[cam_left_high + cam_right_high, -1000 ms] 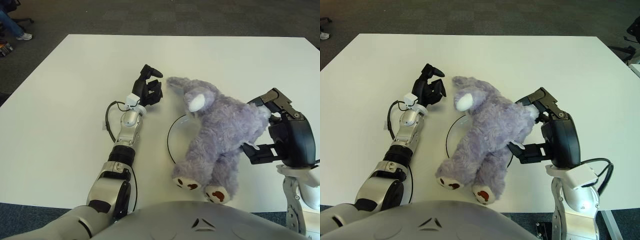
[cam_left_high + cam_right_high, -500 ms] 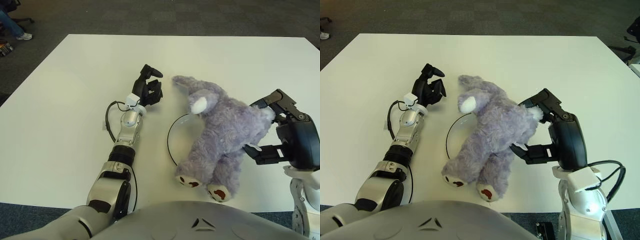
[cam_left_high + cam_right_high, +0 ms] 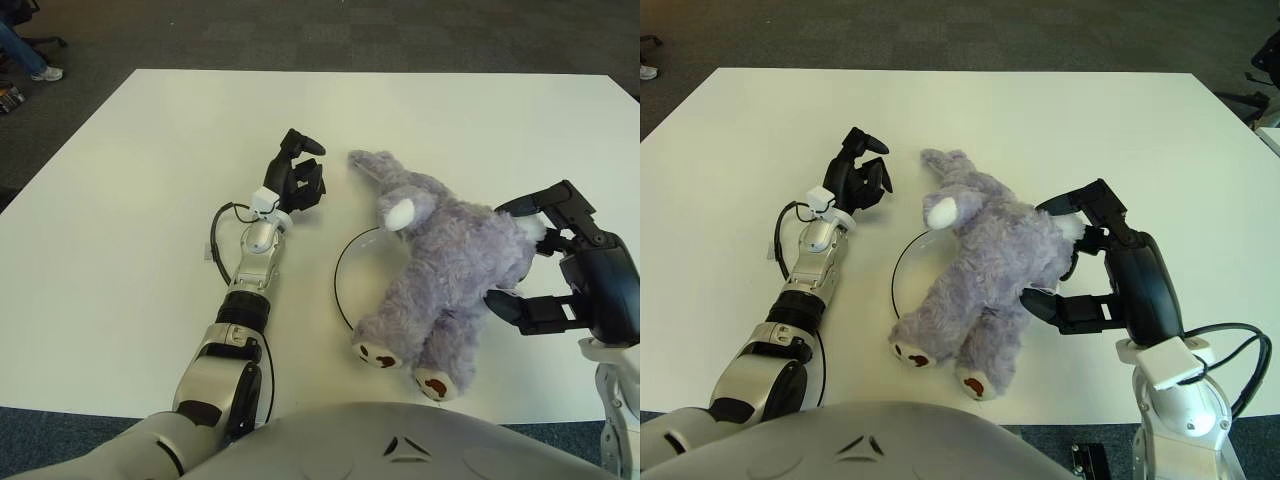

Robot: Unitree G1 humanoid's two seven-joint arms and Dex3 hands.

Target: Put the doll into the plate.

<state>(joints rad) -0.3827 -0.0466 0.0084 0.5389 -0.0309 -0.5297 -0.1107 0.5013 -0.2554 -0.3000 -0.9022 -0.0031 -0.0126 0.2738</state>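
— That doll (image 3: 445, 268) is lilac-grey plush, with a white paw pad and dark red-brown patches on pale soles.

— The plate (image 3: 343, 275) under it looks clear with a dark rim, I think. White table (image 3: 130, 200), black-fingered hands, silver forearm.

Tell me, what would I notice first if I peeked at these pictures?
The fluffy purple stuffed toy lying in the middle of the white table, covering most of a plate whose dark rim shows at its left. The robot's right hand is at the toy's right side, fingers spread around its arm. The left hand shows to the left of the toy's ears.
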